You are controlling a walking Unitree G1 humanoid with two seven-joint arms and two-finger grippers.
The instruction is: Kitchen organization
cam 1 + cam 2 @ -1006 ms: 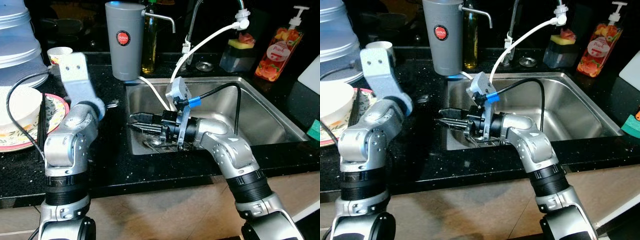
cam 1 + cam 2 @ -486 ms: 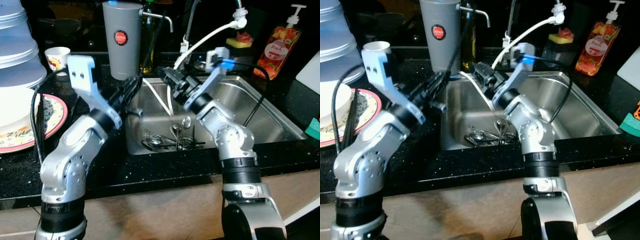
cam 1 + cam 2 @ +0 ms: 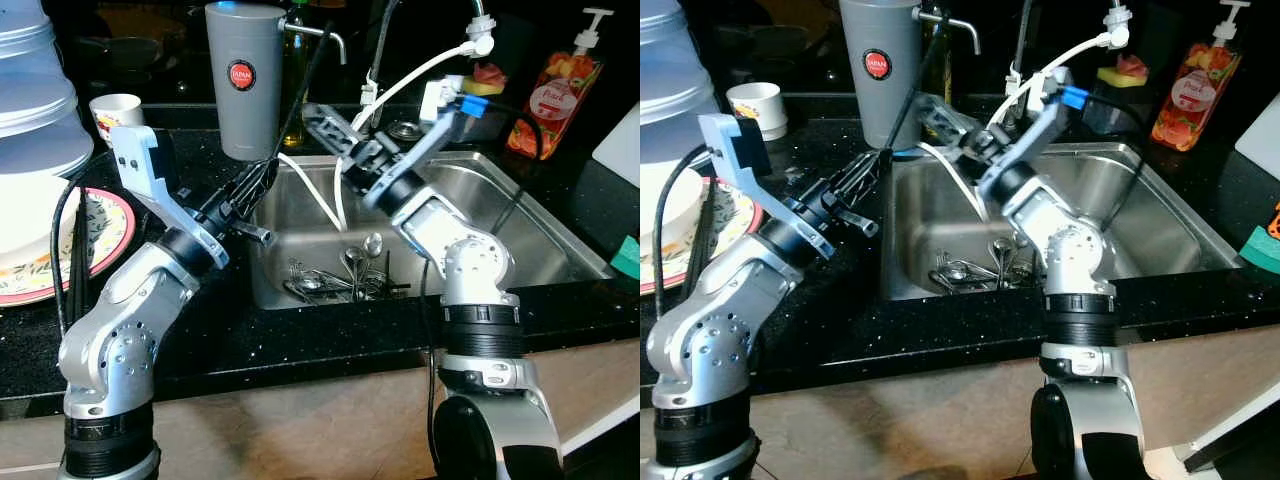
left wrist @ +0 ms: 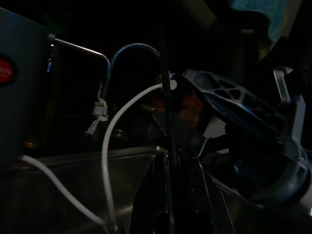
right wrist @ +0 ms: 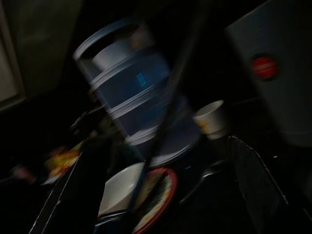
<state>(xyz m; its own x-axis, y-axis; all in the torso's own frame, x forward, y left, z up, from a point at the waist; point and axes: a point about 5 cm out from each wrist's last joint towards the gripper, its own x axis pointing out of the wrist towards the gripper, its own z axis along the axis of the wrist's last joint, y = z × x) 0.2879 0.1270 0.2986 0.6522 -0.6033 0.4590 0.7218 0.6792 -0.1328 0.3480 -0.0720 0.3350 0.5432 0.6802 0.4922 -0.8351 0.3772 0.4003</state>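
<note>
- Left end effector (image 3: 262, 180) gripped a thin black rod (image 3: 305, 95) above the sink (image 3: 560, 235) edge.
- Right end effector (image 3: 325, 123) hovered wide, empty.
- Cutlery (image 3: 345, 275) lay in the sink.
- Best to lower slowly, avoiding the hose (image 3: 405, 85).

The left gripper (image 3: 252, 190) is raised over the black countertop (image 3: 300, 340) at the left rim of the steel sink (image 3: 520, 235); its fingers lie close together around a thin dark rod (image 3: 305, 95) that rises toward the grey canister (image 3: 245, 75). The right gripper (image 3: 335, 130) is held above the sink, fingers spread apart and pointing left. Cutlery (image 3: 345, 270) lies in the sink basin. A white hose (image 3: 420, 75) runs from the tap. A soap bottle (image 3: 560, 85) stands at the right, a patterned plate (image 3: 100, 235) at the left.
</note>
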